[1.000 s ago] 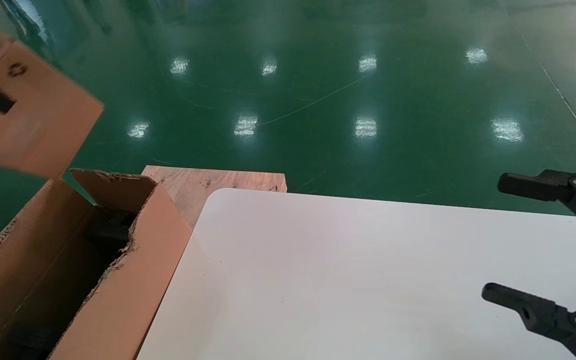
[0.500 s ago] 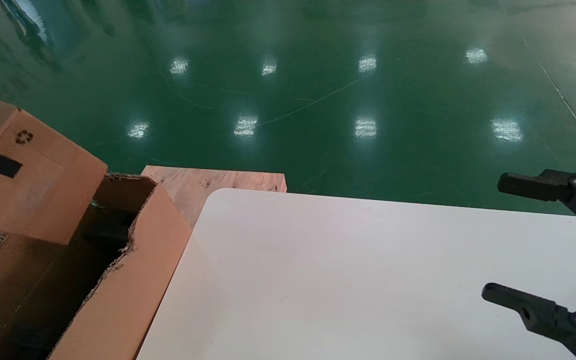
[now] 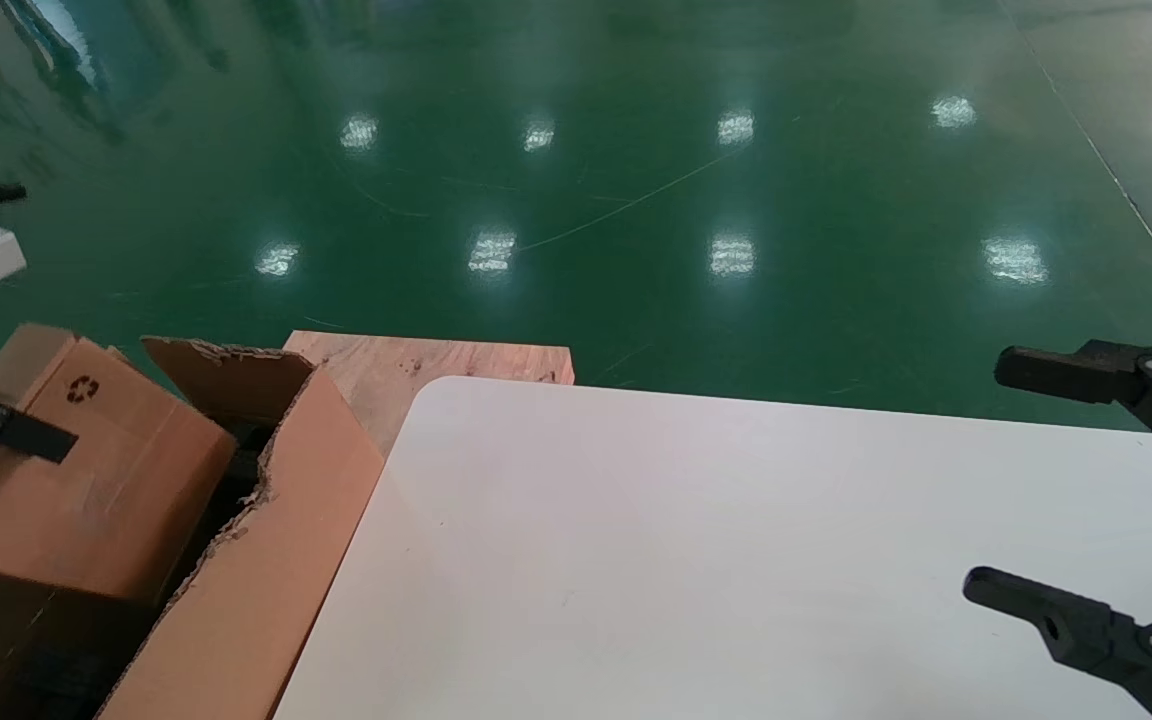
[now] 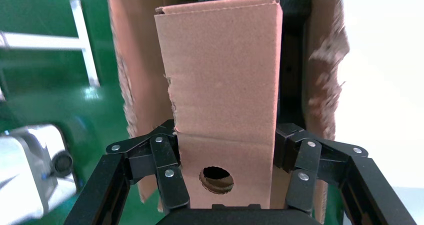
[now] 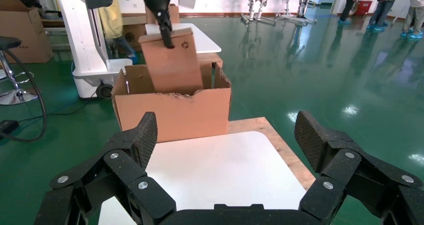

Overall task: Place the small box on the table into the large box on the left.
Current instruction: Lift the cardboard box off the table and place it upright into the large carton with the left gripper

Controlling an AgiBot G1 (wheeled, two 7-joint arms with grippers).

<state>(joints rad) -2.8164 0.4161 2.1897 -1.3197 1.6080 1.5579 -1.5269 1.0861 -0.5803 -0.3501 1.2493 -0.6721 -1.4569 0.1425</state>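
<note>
Now | my left gripper point(image 4: 225, 185) pinches the flat brown cardboard small box point(image 3: 86, 470) lower left, long axis plunging into the ragged brown corrugated large box point(image 3: 266, 560) | right gripper point(image 3: 1056, 490) spread, idle over the white table point(image 3: 736, 560) at right.

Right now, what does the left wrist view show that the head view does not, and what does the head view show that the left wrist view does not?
Only the left wrist view shows the small round hole in the flat brown cardboard small box's paler side, with the left gripper fingers shut on both sides of the box. Of the two views, only the head view shows the black recycling symbol, the raw wooden board and the open right gripper, idle over the white table. Both show the small box lowered partly into the big ragged-edged large box.
</note>
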